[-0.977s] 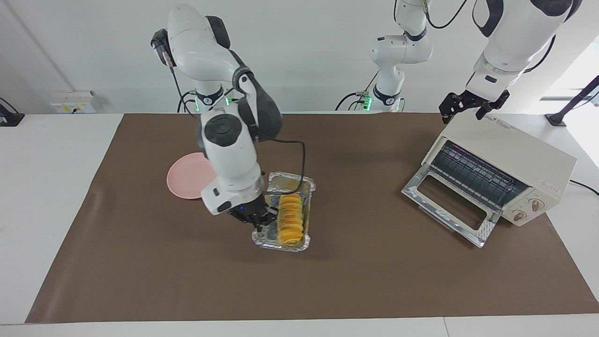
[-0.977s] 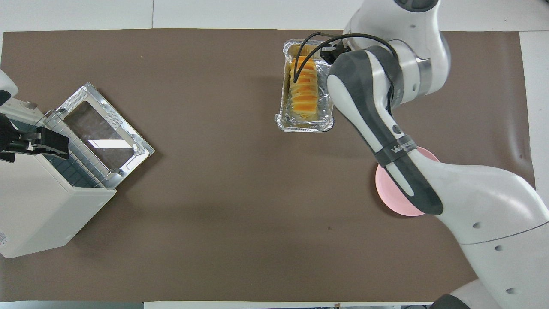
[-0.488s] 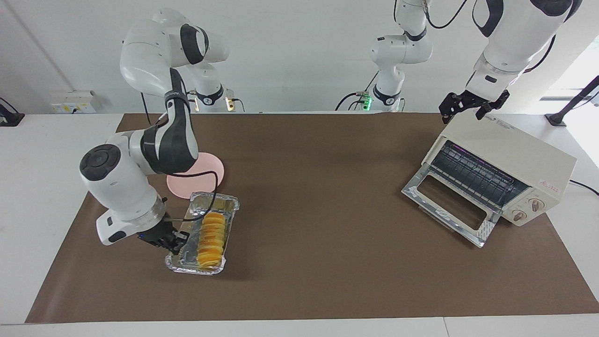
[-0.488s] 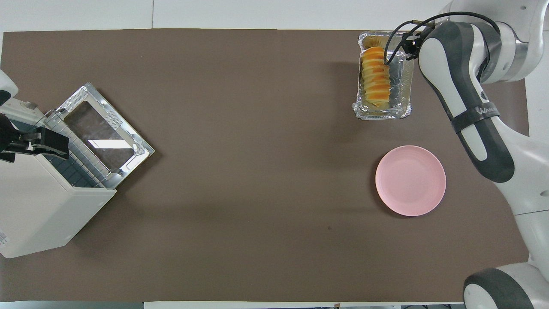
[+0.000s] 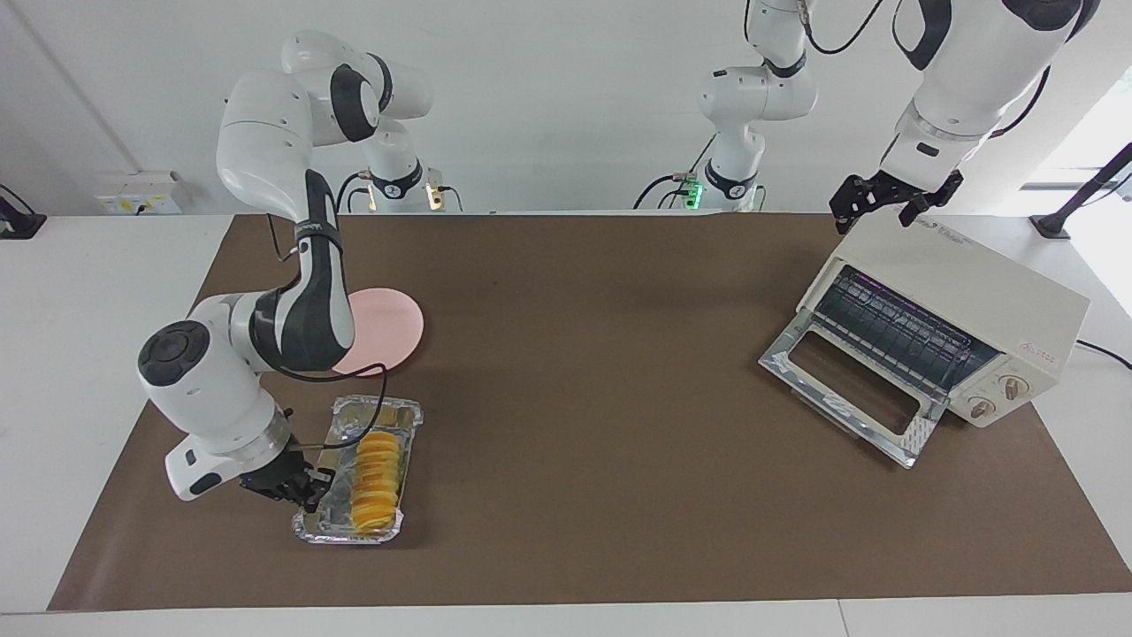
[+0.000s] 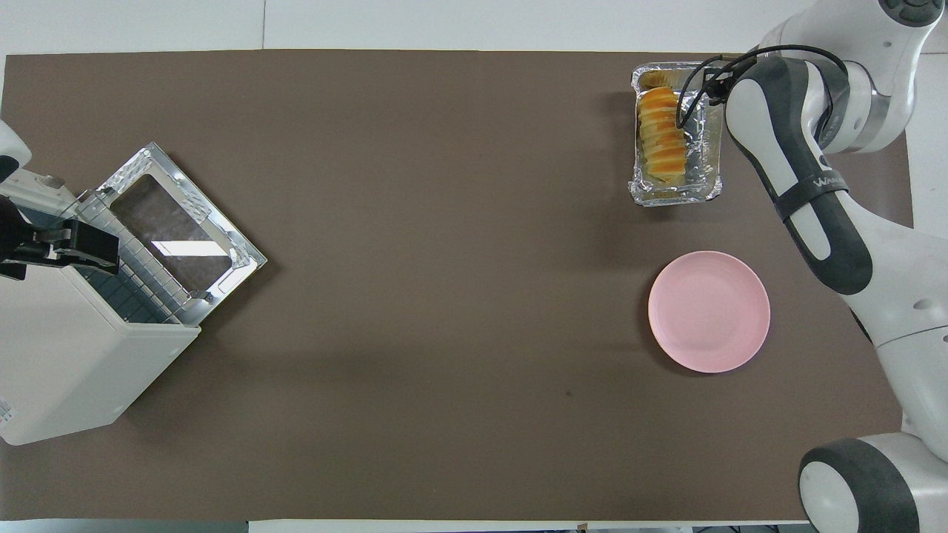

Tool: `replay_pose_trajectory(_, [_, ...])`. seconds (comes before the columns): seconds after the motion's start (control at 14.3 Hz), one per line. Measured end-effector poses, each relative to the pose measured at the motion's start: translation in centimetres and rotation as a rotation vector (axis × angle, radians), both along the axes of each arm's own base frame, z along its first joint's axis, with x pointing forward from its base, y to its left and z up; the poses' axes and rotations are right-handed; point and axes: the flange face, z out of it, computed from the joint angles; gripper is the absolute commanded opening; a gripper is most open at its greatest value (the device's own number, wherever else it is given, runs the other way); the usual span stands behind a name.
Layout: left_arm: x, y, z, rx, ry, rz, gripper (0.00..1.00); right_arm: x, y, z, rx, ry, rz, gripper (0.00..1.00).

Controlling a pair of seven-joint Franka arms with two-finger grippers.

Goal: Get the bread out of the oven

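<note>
We saw the bread (image 5: 375, 480) lying in the foil tray (image 5: 329, 527) on the desk (image 5: 619, 531), toward the right arm's end, well apart from the oven (image 5: 959, 292), whose door hung open. The right tool (image 5: 303, 492) was clamped on the tray's rim. The left tool (image 5: 893, 199) hovered over the oven, fingers apart.

I see a plain white wall (image 5: 566, 88), a white table (image 5: 88, 292) under a brown mat (image 5: 619, 495), a wall socket (image 5: 137, 193), and daylight from a window (image 5: 1083, 150).
</note>
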Motion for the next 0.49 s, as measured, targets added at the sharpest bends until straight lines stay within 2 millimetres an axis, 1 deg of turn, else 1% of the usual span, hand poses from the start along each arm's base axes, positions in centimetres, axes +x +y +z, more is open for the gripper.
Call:
replay_pose_trajectory(0.07, [0.0,0.0,0.0,0.0,0.0,0.0,1.0,0.02,0.02,-0.21,-0.002,-0.007,0.01,0.89])
replay_pose_trajectory(0.14, [0.0,0.0,0.0,0.0,0.0,0.0,1.0,0.01,0.03,-0.3,-0.003,-0.007,0.016,1.0])
replay_pose_trajectory(0.35, [0.0,0.0,0.0,0.0,0.0,0.0,1.0,-0.15,0.06,-0.39,-0.01,0.001,0.026,1.0])
replay_pose_trajectory(0.49, [0.0,0.0,0.0,0.0,0.0,0.0,1.0,-0.56,-0.03,0.46,-0.052,0.017,0.044,1.0])
